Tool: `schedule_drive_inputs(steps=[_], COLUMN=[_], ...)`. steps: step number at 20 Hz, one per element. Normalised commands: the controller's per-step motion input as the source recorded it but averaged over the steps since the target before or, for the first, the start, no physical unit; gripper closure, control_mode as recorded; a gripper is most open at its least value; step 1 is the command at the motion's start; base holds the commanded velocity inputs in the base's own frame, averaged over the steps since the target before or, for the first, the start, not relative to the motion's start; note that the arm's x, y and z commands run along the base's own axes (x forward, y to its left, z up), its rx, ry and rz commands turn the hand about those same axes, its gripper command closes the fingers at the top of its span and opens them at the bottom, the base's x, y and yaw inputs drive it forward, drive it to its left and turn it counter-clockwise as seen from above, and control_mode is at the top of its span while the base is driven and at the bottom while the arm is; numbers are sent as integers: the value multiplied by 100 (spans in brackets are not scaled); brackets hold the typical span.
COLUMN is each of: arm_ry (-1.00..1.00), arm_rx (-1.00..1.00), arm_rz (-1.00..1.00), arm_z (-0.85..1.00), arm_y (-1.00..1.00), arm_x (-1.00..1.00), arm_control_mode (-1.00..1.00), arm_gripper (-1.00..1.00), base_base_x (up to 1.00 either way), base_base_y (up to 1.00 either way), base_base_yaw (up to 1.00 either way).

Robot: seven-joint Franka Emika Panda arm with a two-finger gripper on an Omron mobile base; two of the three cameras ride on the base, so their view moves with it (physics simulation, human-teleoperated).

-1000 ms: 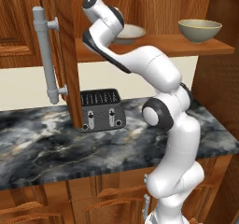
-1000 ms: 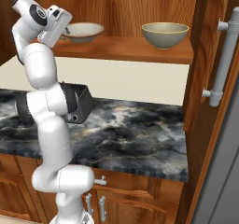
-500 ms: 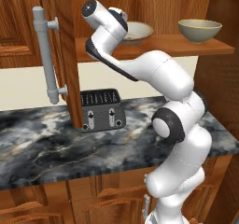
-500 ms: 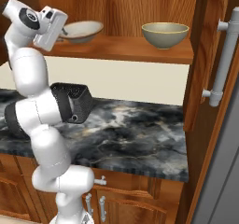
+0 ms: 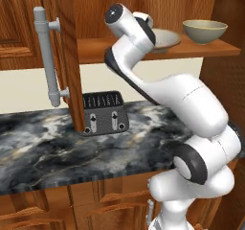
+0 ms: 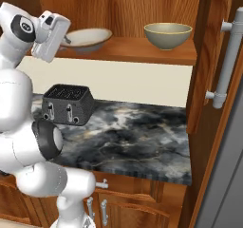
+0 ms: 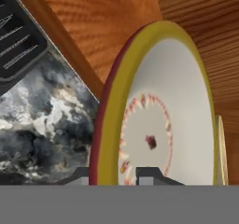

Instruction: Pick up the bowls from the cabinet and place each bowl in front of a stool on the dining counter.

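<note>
Since 1 second earlier the arm swung left; gripper jaws were narrowly clenched across the bowl rim at the shelf's left end.

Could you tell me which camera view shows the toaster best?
The right base view: the toaster sits unobstructed, with top slots and front levers visible. In the left base view the cabinet door covers the toaster's left edge. The hand view catches only one dark corner at upper left.
</note>
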Motion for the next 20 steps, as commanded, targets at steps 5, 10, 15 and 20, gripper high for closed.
schedule_drive_inputs(steps=[5, 10, 15, 20], arm_ry=[0, 10, 19, 7], arm_rx=[0, 0, 0, 0], arm_rz=[12, 14, 11, 11], arm_z=[-3, 0, 0, -14], arm_y=[-47, -16, 0, -3], arm_x=[-100, -100, -100, -100], arm_control_mode=[-100, -100, -100, -100], arm_gripper=[100, 100, 100, 100], base_base_x=[0, 0, 0, 0], base_base_y=[0, 0, 0, 0], base_base_yaw=[0, 0, 0, 0])
